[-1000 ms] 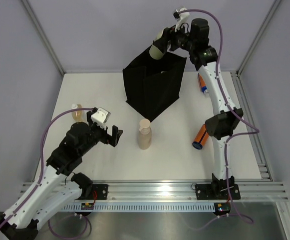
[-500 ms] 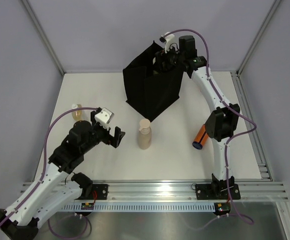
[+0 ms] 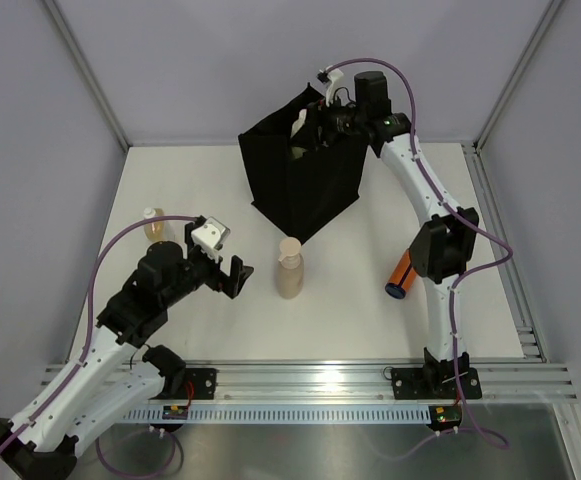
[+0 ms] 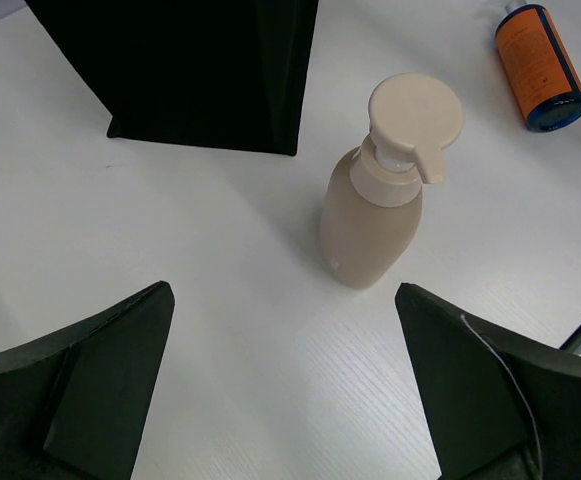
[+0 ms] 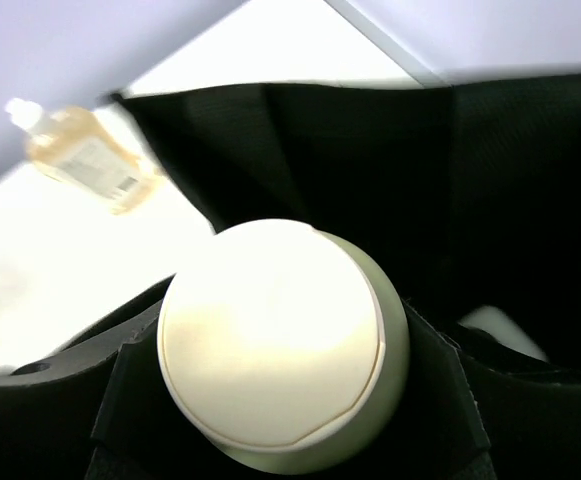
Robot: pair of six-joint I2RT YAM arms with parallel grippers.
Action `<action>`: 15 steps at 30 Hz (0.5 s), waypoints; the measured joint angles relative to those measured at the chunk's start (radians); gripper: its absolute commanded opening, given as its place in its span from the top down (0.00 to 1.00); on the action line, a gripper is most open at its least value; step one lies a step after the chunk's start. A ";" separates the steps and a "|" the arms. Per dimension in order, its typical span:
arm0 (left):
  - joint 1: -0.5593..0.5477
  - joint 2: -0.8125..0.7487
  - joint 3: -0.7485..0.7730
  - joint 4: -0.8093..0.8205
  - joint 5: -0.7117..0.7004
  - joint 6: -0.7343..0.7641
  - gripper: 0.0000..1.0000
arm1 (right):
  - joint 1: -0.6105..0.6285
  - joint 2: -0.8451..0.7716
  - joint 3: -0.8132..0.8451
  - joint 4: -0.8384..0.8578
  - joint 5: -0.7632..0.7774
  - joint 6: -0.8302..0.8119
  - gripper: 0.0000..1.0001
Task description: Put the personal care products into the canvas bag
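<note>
Tan bottle [image 4: 370, 215] stood mid-table just ahead of my left gripper [image 4: 290, 400], fingers parted, bare tabletop [image 4: 220, 300] around it. Toward the far edge, my right gripper [image 5: 285, 400] clamped the olive-green bottle [image 5: 270, 340] in the mouth of the canvas bag [image 3: 300, 190]; its wrist camera and the top camera showed that grip.

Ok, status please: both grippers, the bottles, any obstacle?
Left gripper open, empty, facing tan bottle. Right gripper shut on green bottle, at open top of bag. Nothing seen blocking.
</note>
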State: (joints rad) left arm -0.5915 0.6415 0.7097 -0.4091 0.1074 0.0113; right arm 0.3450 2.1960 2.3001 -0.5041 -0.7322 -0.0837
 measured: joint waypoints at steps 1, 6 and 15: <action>0.000 0.000 0.000 0.000 0.002 0.000 0.01 | 0.003 0.000 0.000 0.012 -0.016 0.026 1.00; 0.000 0.002 0.000 0.000 0.006 0.000 0.01 | 0.023 0.000 0.000 0.028 -0.028 0.085 1.00; 0.000 0.023 0.000 0.000 0.023 0.000 0.01 | 0.030 0.018 0.000 -0.034 0.167 -0.039 0.98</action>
State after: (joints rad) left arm -0.5915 0.6643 0.7097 -0.4095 0.1307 0.0113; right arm 0.3752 2.2143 2.3001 -0.5381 -0.5648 -0.1230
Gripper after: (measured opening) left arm 0.987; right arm 0.775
